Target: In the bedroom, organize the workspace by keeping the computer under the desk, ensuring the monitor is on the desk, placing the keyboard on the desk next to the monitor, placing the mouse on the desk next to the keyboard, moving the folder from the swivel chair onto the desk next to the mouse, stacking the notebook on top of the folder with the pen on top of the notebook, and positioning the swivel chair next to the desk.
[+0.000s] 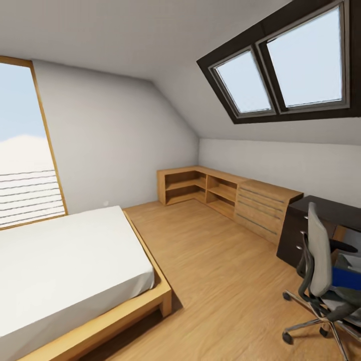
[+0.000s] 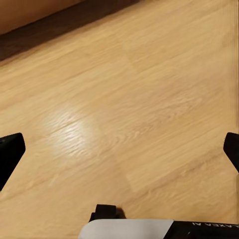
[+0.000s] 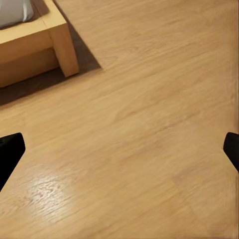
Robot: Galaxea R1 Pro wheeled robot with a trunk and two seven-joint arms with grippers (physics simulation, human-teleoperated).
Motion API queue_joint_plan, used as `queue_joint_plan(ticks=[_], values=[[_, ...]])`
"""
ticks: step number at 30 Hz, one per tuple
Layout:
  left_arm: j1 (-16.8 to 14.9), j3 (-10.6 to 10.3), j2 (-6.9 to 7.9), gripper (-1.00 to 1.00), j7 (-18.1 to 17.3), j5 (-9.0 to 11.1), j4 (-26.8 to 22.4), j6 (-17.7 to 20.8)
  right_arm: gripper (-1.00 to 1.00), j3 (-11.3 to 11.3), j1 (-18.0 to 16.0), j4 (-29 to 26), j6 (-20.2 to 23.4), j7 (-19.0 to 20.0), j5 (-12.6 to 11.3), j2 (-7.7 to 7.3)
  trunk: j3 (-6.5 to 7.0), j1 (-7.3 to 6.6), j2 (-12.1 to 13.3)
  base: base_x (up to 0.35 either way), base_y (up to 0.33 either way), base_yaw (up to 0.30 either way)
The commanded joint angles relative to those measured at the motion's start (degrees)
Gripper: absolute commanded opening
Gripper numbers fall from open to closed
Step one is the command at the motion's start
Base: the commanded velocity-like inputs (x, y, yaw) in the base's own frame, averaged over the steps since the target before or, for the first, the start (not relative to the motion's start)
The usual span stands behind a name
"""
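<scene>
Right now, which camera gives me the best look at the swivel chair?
The head view: the swivel chair stands at lower right beside the desk, with the blue folder behind it. Both wrist views look down at wooden floor, the right one also catching a bed corner.

Attic bedroom: bed [image 1: 65,265], skylights [image 1: 286,65]

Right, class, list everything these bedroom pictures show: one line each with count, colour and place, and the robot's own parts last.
Bed: one, white mattress on a light wood frame, left foreground.
Window: one, wood-framed, left wall.
Skylights: two, dark-framed, in the sloped ceiling.
Shelf unit: one, light wood, far corner.
Chest of drawers: one, light wood, beside the shelves.
Desk: one, black, right edge.
Swivel chair: one, grey, before the desk.
Folder: one, blue, behind the chair.
Floor: light wood.
Left tool: black fingers, open above the floor.
Right tool: black fingers, open above the floor.
</scene>
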Motion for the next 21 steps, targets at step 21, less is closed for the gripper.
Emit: queue_joint_plan(ticks=[21], values=[[0.0,0.0,0.01,1.0,0.0,0.4,0.0,-0.1,1.0,-0.1,-0.1,0.1,-0.2,0.1,0.4,0.01,0.43,0.01,0.0,0.029,0.105,-0.299]])
